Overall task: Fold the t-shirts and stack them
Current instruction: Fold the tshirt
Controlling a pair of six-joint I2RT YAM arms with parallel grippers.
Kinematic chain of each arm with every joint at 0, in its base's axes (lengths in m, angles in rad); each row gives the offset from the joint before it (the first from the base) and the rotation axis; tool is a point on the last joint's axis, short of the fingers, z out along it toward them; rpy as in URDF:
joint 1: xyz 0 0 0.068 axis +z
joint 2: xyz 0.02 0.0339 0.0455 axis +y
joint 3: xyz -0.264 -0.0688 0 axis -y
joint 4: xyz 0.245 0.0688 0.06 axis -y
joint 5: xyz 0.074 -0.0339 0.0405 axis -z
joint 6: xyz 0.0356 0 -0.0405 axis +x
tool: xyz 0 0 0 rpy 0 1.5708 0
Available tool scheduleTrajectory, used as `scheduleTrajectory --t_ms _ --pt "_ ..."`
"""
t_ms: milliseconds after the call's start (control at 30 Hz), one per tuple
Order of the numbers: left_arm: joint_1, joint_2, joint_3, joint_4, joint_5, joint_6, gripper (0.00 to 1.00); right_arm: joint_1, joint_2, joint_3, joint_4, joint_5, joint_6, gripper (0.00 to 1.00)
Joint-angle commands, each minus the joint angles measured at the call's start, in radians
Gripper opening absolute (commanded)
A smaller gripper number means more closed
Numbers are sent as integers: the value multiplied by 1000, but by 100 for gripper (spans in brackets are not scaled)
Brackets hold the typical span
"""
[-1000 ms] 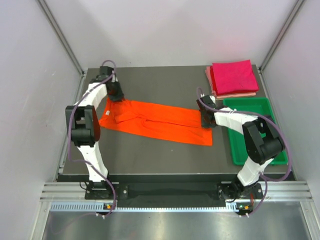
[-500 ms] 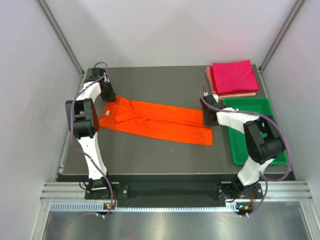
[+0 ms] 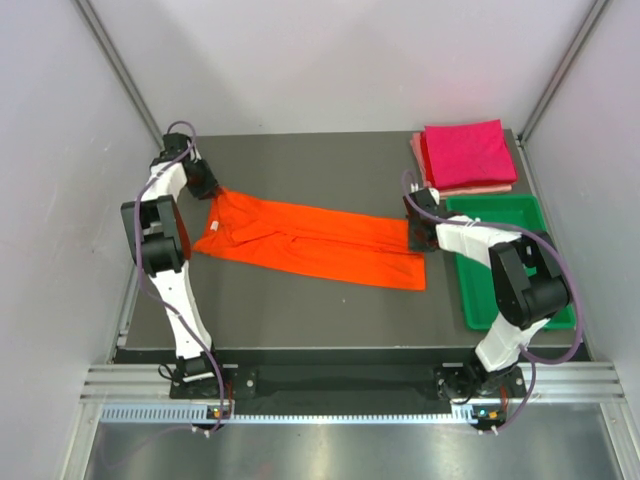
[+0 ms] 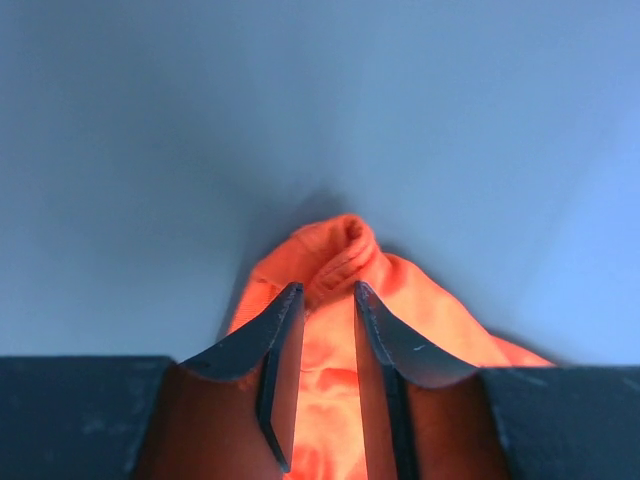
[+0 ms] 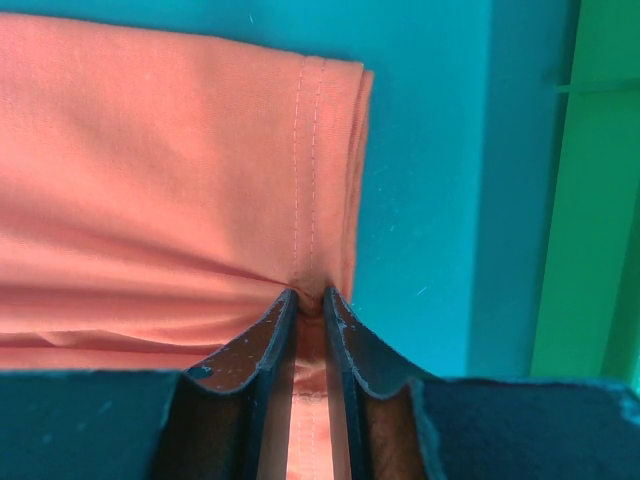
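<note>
Dark table (image 3: 300, 310) carries the orange t-shirt (image 3: 310, 243) stretched long between the arms: light, limp cloth, judged best gripped at doubled edges, as the left claw (image 4: 327, 290) clamps its bunched collar end and the right claw (image 5: 309, 296) clamps its stitched hem.

This is a robotics lab test cell. Plain white walls (image 3: 330, 60) close in three sides, held by bare aluminium struts (image 3: 120, 75) at the corners. Inside stands a dark table (image 3: 300, 160). A left arm (image 3: 165, 250) and a right arm (image 3: 520, 290), both white and black, are bolted to a metal rail (image 3: 340, 385) at its near edge, with purple cables (image 3: 150, 300) looping along them. On the table lie an orange shirt (image 3: 320, 240), a stack (image 3: 465, 155) of folded shirts and a green tray (image 3: 495, 212).
</note>
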Motion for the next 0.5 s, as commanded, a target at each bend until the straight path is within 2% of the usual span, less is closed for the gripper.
scheduleTrajectory --t_ms 0,300,400,467 --pt "1 -68 36 38 51 29 33 -24 -12 -20 -17 27 -18 18" --pt "-4 -76 76 -16 20 60 33 -24 -21 1 -26 2 -15 18" --pt "-30 -147 41 -48 -129 80 33 -24 -32 13 -30 -13 -15 19" --pt "-57 -195 6 -39 -179 98 33 -26 -35 19 -33 -21 -18 19"
